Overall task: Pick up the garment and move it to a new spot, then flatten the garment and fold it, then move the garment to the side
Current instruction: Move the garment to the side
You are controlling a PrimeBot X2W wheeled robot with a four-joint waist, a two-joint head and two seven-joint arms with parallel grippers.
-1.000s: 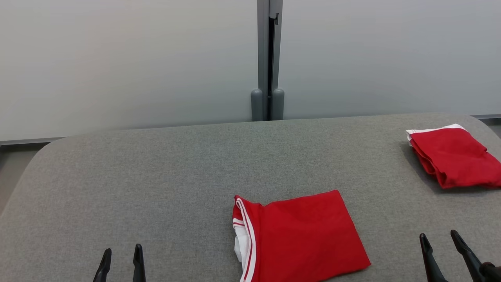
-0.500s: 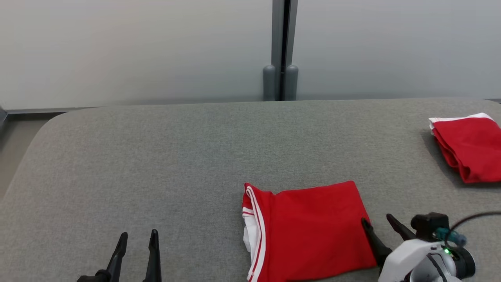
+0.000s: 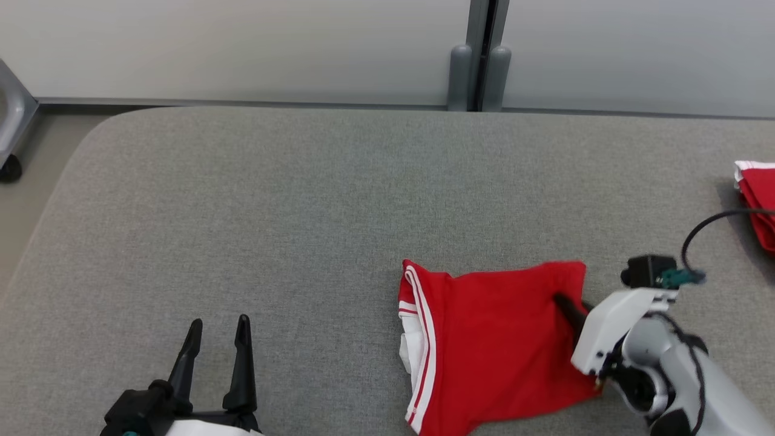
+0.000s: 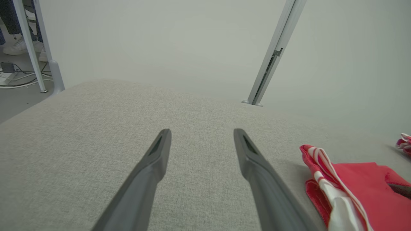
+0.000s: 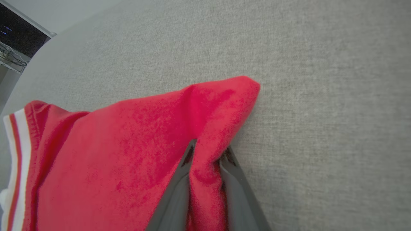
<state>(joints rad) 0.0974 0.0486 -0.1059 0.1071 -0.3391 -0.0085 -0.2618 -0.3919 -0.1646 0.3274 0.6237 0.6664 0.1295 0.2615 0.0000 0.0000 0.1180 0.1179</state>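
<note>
Grey cloth covers the table (image 3: 242,212), which runs out to a pale partition wall (image 3: 242,48) with a grey post (image 3: 481,60) at the far side. The whole head view has shifted since a second ago. That is the camera turning and tipping down, not the things moving.

The real change is at the right gripper (image 5: 208,147). A second ago it stood spread wide at the near right, well apart from the cloth. Half a second ago it had reached the cloth's right edge. Now its two fingers are pinched on a ridge of that edge, with fabric bunched up between them. The red garment (image 3: 490,345) lies near the front, right of centre, folded into a rough rectangle with its white-striped trim to the left. Its far right corner, flat before, is now puckered toward the fingers.

The left gripper (image 3: 219,322) is as it was, fingers spread and holding nothing, over bare table at the near left.

Since the cloth already lies folded, this pinch is probably the start of carrying it to the side.

Count:
- two red garments: the held one, and a second red garment (image 3: 757,194) at the far right edge
- two grippers, each with two fingers
- one table
- one post
</note>
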